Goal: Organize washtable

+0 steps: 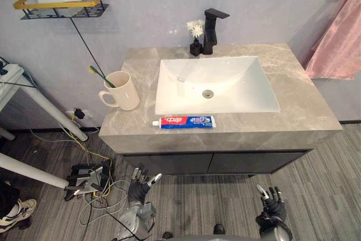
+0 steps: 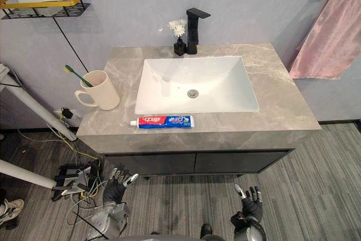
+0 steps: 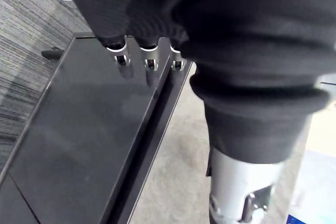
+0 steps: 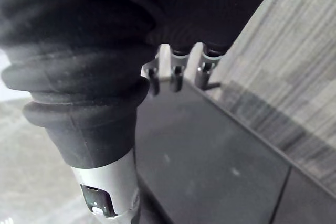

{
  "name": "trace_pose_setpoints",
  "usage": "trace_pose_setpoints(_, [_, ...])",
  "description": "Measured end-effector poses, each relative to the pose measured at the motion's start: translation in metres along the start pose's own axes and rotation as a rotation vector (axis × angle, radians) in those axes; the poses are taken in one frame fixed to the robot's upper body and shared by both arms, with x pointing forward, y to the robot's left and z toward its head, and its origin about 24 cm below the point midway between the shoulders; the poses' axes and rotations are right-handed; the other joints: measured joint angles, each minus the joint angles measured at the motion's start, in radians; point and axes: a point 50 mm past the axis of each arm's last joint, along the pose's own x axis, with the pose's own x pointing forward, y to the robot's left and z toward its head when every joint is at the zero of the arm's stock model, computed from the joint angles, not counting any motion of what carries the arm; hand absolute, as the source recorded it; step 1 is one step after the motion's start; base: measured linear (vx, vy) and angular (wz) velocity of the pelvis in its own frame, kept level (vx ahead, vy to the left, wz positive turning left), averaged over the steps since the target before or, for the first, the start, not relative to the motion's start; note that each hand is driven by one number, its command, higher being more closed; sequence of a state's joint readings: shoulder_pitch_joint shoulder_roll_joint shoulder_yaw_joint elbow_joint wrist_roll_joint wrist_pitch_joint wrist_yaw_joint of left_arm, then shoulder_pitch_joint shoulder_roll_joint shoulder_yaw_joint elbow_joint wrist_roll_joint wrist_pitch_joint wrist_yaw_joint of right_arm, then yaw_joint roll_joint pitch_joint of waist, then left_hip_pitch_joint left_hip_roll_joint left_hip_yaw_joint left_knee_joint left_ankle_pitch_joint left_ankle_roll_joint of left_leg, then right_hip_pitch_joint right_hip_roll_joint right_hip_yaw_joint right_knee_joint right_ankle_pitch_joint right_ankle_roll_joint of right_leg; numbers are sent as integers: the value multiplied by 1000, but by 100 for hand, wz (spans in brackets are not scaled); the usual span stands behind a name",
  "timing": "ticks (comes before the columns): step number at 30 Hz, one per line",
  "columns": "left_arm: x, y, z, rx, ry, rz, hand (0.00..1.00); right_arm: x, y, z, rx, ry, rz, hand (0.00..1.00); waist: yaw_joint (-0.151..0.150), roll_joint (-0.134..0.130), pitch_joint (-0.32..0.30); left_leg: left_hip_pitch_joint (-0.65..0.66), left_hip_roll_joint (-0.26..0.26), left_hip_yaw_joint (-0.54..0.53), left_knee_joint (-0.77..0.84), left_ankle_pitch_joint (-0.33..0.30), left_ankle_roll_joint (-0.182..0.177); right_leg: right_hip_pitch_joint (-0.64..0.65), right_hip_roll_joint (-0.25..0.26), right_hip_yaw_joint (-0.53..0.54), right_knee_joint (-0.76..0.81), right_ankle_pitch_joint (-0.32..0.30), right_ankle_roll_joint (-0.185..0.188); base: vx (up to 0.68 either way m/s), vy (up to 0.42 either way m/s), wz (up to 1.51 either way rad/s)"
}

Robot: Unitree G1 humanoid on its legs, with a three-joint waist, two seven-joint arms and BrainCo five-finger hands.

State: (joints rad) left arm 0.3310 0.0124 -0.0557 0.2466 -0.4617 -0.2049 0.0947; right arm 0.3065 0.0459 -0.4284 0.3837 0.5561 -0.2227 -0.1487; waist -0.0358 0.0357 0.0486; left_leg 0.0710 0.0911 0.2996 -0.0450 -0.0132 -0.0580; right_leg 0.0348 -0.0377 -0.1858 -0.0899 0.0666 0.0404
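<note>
While left hand [image 1: 138,189] and right hand [image 1: 273,204] hang, fingers open, toothpaste [image 1: 185,121] apart on counter [image 1: 304,105]

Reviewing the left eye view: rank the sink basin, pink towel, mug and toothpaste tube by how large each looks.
1. sink basin
2. pink towel, although the picture's edge cuts it off
3. mug
4. toothpaste tube
The tube looks longer than the mug but much thinner, so the last two are close.
</note>
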Motion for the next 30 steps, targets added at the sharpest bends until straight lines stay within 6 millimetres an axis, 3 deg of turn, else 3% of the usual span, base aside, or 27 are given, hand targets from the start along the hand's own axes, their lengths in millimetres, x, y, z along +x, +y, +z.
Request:
trace_pose_setpoints(1, [0, 1, 1, 0, -3, 5, 0, 2, -5, 9, 11, -37, -32, 0, 0, 0, 0, -1, 1, 0, 5, -4, -4, -4, 0, 3, 0, 0, 2, -126, -11, -13])
trace_pose_setpoints(3, [0, 6, 2, -4, -10, 27, 0, 11, -31, 50, 28, -197, -157, 0, 0, -2, 3, -6, 9, -7, 21, -32, -12, -7, -1, 28, -1, -2, 4, -108, 1, -17])
trace_pose_setpoints(6, [0, 6, 3, -3, -12, 25, 0, 13, -54, 94, 42, -358, -266, 0, -4, 4, 2, -14, 6, -29, 23, -35, -17, -16, -1, 38, 5, -4, 2, -57, -3, -6])
trace_pose_setpoints(7, [1, 5, 3, -4, -12, 23, 0, 12, -65, 121, 50, -461, -317, 0, -5, 7, 1, -26, 5, -41, 23, -35, -17, -34, 1, 47, 16, -4, 2, -30, -9, -13])
trace_pose_setpoints(8, [1, 5, 3, -4, -13, 21, 0, 11, -68, 130, 56, -497, -335, 0, -6, 7, 1, -30, 4, -49, 22, -35, -18, -39, 3, 49, 20, -4, 2, 10, -19, -17])
trace_pose_setpoints(10, [0, 3, 2, -3, -9, 10, 0, 8, -75, 170, 49, -642, -372, 0, -9, 6, 1, -41, 3, -67, 25, -32, -20, -40, 7, 49, 21, 0, 8, 9, -12, -3])
trace_pose_setpoints(13, [1, 2, 2, -4, -8, -1, 0, 11, -62, 210, 27, -780, -331, 0, -15, 4, 2, -41, 2, -78, 27, -29, -15, -40, 10, 48, 21, 0, 8, 34, -4, 2])
trace_pose_setpoints(15, [1, -1, -1, -1, 5, -24, 0, 16, -35, 243, 29, -888, -240, 0, -14, -1, 3, -38, -3, -85, 28, -24, -8, -40, 10, 45, 21, 3, 4, 50, 2, 6])
trace_pose_setpoints(18, [-1, -6, -8, 6, 33, -61, 0, 20, 11, 275, -8, -980, -65, 0, -11, -5, 3, -39, -3, -94, 28, -23, -5, -39, 11, 41, 23, 3, 4, 25, -3, 7])
trace_pose_setpoints(21, [-3, -14, -14, 11, 61, -115, 0, 13, 83, 306, -137, -1077, 223, 0, -4, -10, 4, -40, -4, -103, 26, -24, -4, -38, 11, 35, 23, 2, 4, 16, -3, 6])
trace_pose_setpoints(22, [-3, -16, -15, 10, 64, -124, 0, 9, 96, 310, -161, -1095, 281, 0, -2, -10, 4, -40, -4, -104, 26, -23, -4, -38, 12, 33, 23, 2, 4, 10, -11, 6])
trace_pose_setpoints(24, [-6, -21, -19, 8, 79, -161, 0, -13, 146, 320, -245, -1173, 513, 0, 4, -11, 5, -41, -3, -109, 24, -23, -3, -37, 17, 29, 23, 2, 4, 9, -13, 6])
trace_pose_setpoints(27, [-9, -24, -23, 4, 97, -183, 0, -34, 190, 321, -365, -1213, 733, 0, 19, -22, 11, -40, -4, -110, 22, -22, -2, -36, 16, 28, 23, 2, 4, 0, 0, 0])
trace_pose_setpoints(30, [-14, -25, -28, -3, 118, -192, 0, -42, 214, 309, -454, -1193, 869, 0, 25, -32, 18, -41, -4, -115, 21, -20, 1, -34, 16, 24, 23, 1, 4, -6, 4, 6])
